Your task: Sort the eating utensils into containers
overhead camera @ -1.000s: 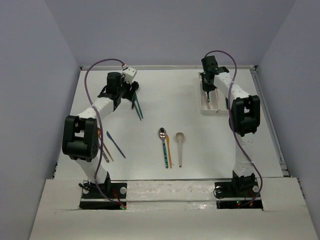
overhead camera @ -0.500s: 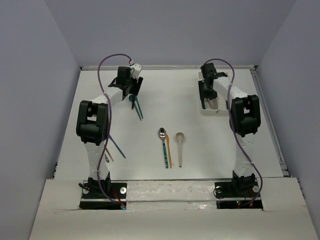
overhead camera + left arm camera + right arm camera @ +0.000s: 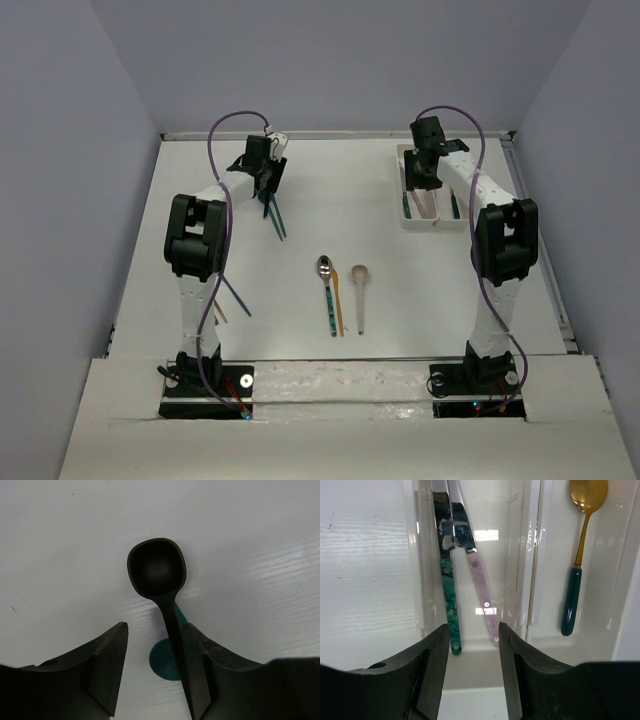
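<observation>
My left gripper (image 3: 266,186) is open at the far left of the table, low over a black spoon (image 3: 156,569). The spoon's handle runs along the inner face of my right finger (image 3: 197,670). A teal spoon (image 3: 164,658) lies under it, and its handle shows in the top view (image 3: 277,218). My right gripper (image 3: 422,178) is open and empty over the two joined white trays (image 3: 421,223). In the right wrist view (image 3: 473,626) the left tray holds a green-handled knife (image 3: 449,600) and a pink-handled knife (image 3: 482,597). The right tray holds a gold spoon (image 3: 580,545).
In mid-table lie a silver-bowled teal spoon (image 3: 327,288), an orange utensil (image 3: 339,300) and a beige spoon (image 3: 360,295). A blue knife (image 3: 236,296) and an orange-brown utensil (image 3: 219,312) lie by the left arm. Walls close in the table's back and sides.
My left arm has swung right and come down, bringing its gripper low over the black and teal spoons. My right gripper has drawn back a little from the trays' left compartment.
</observation>
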Tool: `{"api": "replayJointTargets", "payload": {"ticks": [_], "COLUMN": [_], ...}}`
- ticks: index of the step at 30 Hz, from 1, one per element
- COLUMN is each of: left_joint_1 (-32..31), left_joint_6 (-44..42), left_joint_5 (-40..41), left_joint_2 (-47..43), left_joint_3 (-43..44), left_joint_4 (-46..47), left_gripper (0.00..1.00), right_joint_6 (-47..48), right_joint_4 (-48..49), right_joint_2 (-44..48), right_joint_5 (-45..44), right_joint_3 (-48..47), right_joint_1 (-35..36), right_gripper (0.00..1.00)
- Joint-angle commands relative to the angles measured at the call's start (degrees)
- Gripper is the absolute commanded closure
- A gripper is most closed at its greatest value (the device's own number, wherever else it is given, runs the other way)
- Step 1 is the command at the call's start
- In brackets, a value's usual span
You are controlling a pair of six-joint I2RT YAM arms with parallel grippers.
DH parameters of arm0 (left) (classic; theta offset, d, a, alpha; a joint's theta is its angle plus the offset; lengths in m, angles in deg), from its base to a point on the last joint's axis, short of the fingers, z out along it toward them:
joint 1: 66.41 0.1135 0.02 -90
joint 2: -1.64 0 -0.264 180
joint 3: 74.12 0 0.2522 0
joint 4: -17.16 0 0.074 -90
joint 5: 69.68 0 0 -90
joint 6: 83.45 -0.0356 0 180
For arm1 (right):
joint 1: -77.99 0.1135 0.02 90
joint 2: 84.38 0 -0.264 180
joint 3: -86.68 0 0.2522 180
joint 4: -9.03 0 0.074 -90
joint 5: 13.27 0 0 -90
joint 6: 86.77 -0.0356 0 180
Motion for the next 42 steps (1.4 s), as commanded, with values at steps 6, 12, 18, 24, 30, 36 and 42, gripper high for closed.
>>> {"api": "replayJointTargets", "payload": {"ticks": [6, 12, 18, 24, 30, 36, 42], "left_joint_1": [-0.2, -0.2, -0.1, -0.1, -0.1, -0.1, 0.2], "left_joint_6": [2.8, 4.1, 4.3, 4.2, 4.0, 4.1, 6.0], "left_joint_5": [0.3, 0.2, 0.7, 0.3, 0.1, 0.0, 0.1], "left_joint_2": [3.4, 4.4, 4.3, 4.7, 6.0, 5.3, 2.1], "left_joint_3": [5.4, 6.6, 6.5, 7.0, 8.1, 8.3, 8.4], "left_joint_4": [-1.5, -2.0, -2.0, -2.5, -4.4, -4.8, -3.9], "left_gripper": [0.46, 0.57, 0.67, 0.8, 0.82, 1.0, 1.0], "right_joint_6": [-1.2, -1.1, -1.1, -0.7, -0.7, -0.7, -1.9], "right_joint_4": [0.3, 0.5, 0.8, 0.8, 0.8, 0.7, 0.9], "right_joint_2": [3.4, 3.4, 3.8, 4.4, 5.7, 6.9, 8.9], "right_joint_5": [-1.3, -1.8, -1.9, -2.8, -3.2, -3.6, -2.5], "right_joint_3": [2.2, 3.8, 4.7, 5.4, 6.1, 6.5, 7.1], "right_joint_1": [0.3, 0.3, 0.3, 0.3, 0.3, 0.3, 0.3], "right_gripper": [0.5, 0.51, 0.51, 0.51, 0.51, 0.51, 0.51]}}
